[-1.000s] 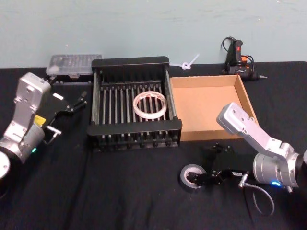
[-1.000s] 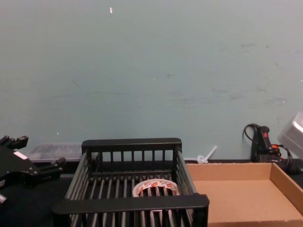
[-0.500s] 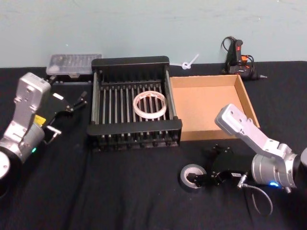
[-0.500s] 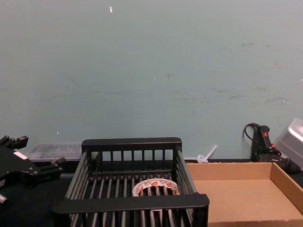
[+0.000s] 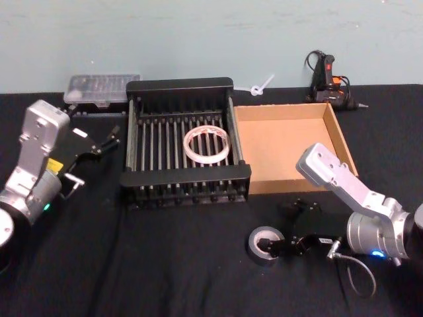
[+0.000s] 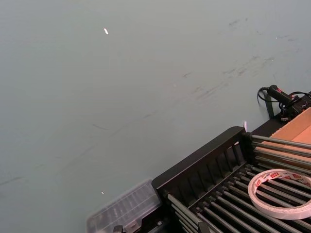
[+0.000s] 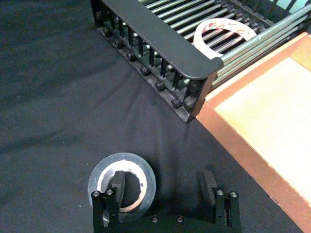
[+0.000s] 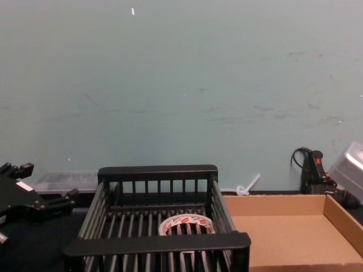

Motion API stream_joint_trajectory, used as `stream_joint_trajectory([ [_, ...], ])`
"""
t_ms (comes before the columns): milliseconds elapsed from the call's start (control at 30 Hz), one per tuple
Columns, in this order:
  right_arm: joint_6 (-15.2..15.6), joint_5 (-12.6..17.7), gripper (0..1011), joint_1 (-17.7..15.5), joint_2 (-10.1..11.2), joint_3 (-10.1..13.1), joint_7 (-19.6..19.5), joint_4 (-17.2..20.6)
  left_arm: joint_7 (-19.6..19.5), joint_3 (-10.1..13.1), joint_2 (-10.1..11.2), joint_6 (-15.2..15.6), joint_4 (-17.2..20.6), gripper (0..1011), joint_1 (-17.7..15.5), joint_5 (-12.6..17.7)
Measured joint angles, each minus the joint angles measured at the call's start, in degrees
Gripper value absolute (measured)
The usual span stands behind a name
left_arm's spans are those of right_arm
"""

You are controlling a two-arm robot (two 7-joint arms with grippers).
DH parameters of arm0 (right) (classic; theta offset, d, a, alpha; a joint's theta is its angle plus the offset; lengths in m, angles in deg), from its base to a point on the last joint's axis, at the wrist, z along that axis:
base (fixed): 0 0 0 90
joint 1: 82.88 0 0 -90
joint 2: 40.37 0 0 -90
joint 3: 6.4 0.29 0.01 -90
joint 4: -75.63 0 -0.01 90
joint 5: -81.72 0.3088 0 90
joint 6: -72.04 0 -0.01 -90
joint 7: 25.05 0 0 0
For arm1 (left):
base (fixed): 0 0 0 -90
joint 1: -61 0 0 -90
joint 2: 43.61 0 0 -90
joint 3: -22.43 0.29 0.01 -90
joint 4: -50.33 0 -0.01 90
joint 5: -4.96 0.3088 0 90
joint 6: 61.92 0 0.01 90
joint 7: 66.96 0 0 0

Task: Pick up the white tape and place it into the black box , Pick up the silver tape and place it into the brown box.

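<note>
The white tape (image 5: 207, 144) already lies in the black box (image 5: 185, 192); the silver tape (image 7: 122, 187) lies on the table at lower centre of the head view. The right gripper (image 7: 165, 187) has jaws spread, one finger in the hole, so it should close squarely on the wall before lifting to the brown box (image 5: 340, 137). The left gripper (image 5: 99, 140) idles open at left.

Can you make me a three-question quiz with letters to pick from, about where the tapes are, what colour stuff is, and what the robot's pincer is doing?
1. Where is the white tape?
A. in the black box
B. in the brown box
C. on the cloth

2. What colour is the roll lying on the black cloth?
A. red
B. grey-silver
C. yellow

3. The right pincer is:
A. holding the silver tape in the air
B. open, one finger inside the silver tape
C. inside the brown box

Answers: 1 A, it lies on the crate's bars. 2 B, the roll is dull grey. 3 B, its fingers stand apart, straddling the roll's wall.
</note>
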Motion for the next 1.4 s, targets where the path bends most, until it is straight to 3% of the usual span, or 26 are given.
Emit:
stream_joint_trajectory([
  [67, 0.0, 0.0, 1003, 0.0, 0.0, 0.0, 0.0, 0.0, 0.0, 0.0, 0.0, 0.0, 0.0, 1001, 0.0, 0.0],
  [333, 0.0, 0.0, 837, 0.0, 0.0, 0.0, 0.0, 0.0, 0.0, 0.0, 0.0, 0.0, 0.0, 1001, 0.0, 0.0],
  [1033, 0.0, 0.1, 173, 0.0, 0.1, 0.0, 0.0, 0.1, 0.0, 0.0, 0.0, 0.0, 0.0, 1001, 0.0, 0.0],
  [1400, 0.0, 0.1, 152, 0.0, 0.1, 0.0, 0.0, 0.1, 0.0, 0.0, 0.0, 0.0, 0.0, 1001, 0.0, 0.0],
])
